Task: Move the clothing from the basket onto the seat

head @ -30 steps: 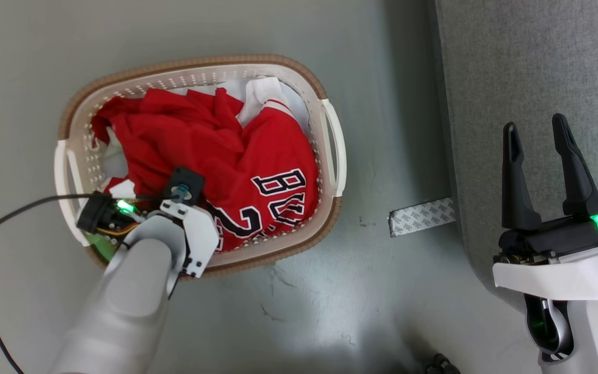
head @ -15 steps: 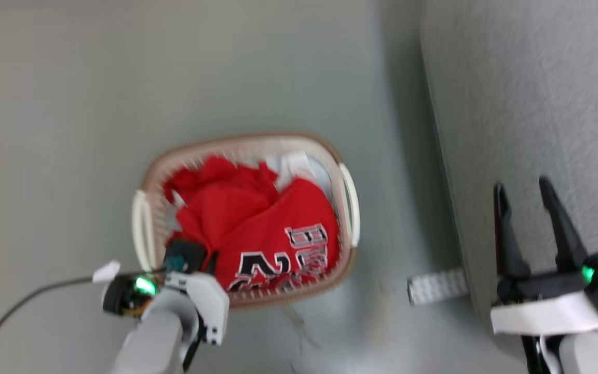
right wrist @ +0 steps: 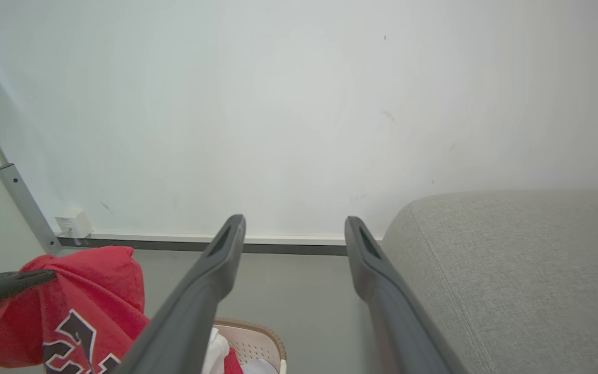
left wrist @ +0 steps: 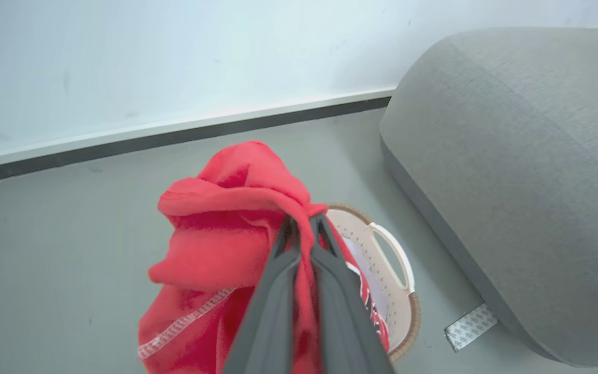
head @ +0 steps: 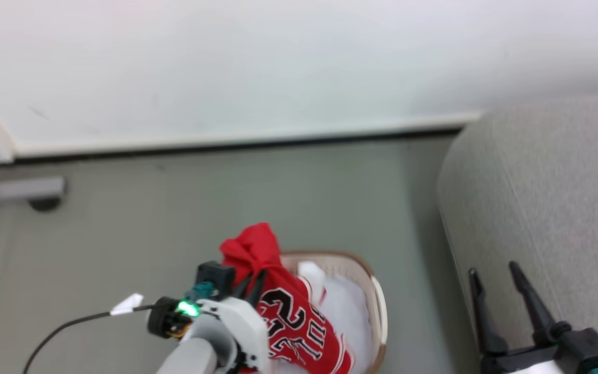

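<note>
The two dark fingers of the left gripper (left wrist: 304, 223) are clamped together on a bunched fold of the red clothing (left wrist: 221, 244), which hangs from them above the basket (left wrist: 413, 317). In the head view the jersey (head: 294, 322) drapes from the left gripper (head: 251, 283), black white-edged numerals facing up, its lower part over the basket's opening. Whether the hem touches the inside cannot be told.

The right gripper (head: 492, 270) has its fingers spread wide apart with nothing between them, just in front of the sofa (head: 538, 197). No clothing lies on the sofa.

The basket (head: 377, 296) stands on a smooth grey-green floor (head: 174, 208) near the grey sofa's rounded edge. A pale wall (head: 278, 62) meets the floor along a white baseboard (head: 226, 140) with a dark line beneath it. A white pad (head: 348, 311) lies inside the basket.

There are two grippers, one basket, one sofa and one strip of patterned tape (left wrist: 470, 327) on the floor by the sofa's base. One small white box (right wrist: 73, 223) sits low on the wall beside one grey metal post (right wrist: 24, 208). One lettered jersey is plain; whether the red bundle holds a second garment cannot be told.
</note>
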{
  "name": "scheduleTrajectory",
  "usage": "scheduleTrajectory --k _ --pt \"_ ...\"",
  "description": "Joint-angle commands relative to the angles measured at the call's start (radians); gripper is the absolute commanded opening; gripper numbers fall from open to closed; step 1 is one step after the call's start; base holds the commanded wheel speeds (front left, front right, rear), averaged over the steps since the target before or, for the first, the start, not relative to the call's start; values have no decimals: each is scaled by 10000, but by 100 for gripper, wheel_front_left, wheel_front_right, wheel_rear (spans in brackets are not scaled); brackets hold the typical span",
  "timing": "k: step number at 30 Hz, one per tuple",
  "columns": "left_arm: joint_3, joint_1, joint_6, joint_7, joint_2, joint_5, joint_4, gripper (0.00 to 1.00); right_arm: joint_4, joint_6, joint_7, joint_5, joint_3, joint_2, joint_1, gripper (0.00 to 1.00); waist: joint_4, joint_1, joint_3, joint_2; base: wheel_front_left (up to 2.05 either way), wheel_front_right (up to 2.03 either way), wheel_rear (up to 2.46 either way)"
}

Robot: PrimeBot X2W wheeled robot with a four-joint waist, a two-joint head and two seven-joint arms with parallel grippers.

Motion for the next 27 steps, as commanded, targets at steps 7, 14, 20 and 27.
scheduleTrajectory --k 7,14,20,27 --pt "-413 640 311 1336 108 -113 -2954 0 -382 -21 5 -142 842 -38 388 100 385 4 -1298 0 0 0 0" --pt "-651 996 425 2579 299 -196 -5603 0 -701 -21 5 -795 2121 -40 20 100 443 4 -1464 0 0 0 0" --pt "-931 1179 513 3207 312 -214 -6834 0 -410 -21 4 -1051 3090 -43 -612 100 502 4 -1540 0 0 0 0" --pt "-1510 1151 434 3620 208 -237 -7901 0 623 -21 5 -1533 3637 -45 -1472 100 712 4 -1531 0 0 0 0"
